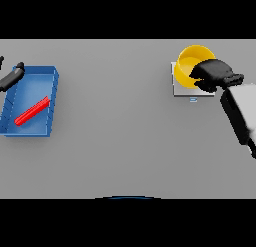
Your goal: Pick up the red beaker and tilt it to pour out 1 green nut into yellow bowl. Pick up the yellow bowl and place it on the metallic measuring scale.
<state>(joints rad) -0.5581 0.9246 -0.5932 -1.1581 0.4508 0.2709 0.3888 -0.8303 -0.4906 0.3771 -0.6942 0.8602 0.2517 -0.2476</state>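
Tabletop [125,141] is carrying a blue tray [50,77] holding the red beaker [31,111] at left, the left robot hand [12,75] hovering beside it, fingers unreadable, while the right robot hand [215,73] is gripping the yellow bowl [189,61] on the metallic measuring scale [179,92] upper right.

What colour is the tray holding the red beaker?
Blue tray, seen in the head view.

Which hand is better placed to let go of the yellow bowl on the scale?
The right hand: it already grips the yellow bowl over the scale. The left hand is far off.
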